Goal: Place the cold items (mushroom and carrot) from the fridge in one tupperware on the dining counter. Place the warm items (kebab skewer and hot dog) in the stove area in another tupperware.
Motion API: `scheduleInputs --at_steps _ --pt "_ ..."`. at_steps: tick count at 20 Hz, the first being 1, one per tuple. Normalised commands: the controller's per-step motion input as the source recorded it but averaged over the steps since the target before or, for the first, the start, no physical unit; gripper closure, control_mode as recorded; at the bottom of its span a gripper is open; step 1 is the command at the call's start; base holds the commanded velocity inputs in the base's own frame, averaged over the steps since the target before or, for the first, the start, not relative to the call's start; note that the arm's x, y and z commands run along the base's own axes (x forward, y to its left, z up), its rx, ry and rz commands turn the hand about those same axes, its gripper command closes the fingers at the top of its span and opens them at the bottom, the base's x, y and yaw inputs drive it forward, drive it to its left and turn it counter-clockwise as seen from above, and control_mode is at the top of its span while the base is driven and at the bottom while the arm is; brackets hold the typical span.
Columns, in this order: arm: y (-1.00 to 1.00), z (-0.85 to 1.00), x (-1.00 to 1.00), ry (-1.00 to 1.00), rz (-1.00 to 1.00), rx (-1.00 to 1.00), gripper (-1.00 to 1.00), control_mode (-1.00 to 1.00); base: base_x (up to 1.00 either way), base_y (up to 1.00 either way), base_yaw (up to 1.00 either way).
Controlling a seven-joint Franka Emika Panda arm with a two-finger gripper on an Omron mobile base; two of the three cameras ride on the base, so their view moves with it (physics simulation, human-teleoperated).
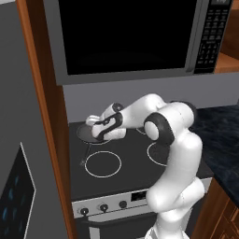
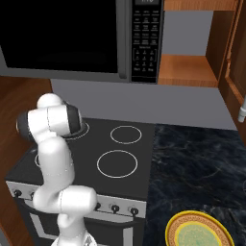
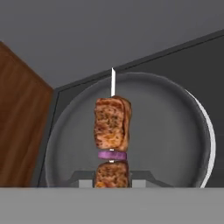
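The kebab skewer (image 3: 112,140) is lying over a round grey pan (image 3: 175,131) on the black stove (image 1: 135,168), its point facing away from the hand. The gripper (image 3: 112,181) is pinching it at the near meat chunk, jaws narrowed on it.

Browned kebab skewer (image 3: 112,127) – purple onion, grey pan (image 3: 175,131)

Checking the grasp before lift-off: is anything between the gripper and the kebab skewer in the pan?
Nothing visible. The gripper is shut on the kebab skewer, which points out over the dark pan on the stove's rear burner.
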Motion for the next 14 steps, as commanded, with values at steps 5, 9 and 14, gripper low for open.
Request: scheduleInputs --at_steps 5,9,14 --pt "-0.26 0.98 -0.51 -0.02 -0.04 0.03 1.00 -1.00 0.00 0.00 0.00" --pt "-0.28 1.00 -0.44 0.00 -0.07 0.00 1.00 -1.00 0.00 0.00 0.00" --pt "-0.32 0.88 -0.51 0.01 -0.04 0.00 1.00 -1.00 0.00 0.00 0.00"
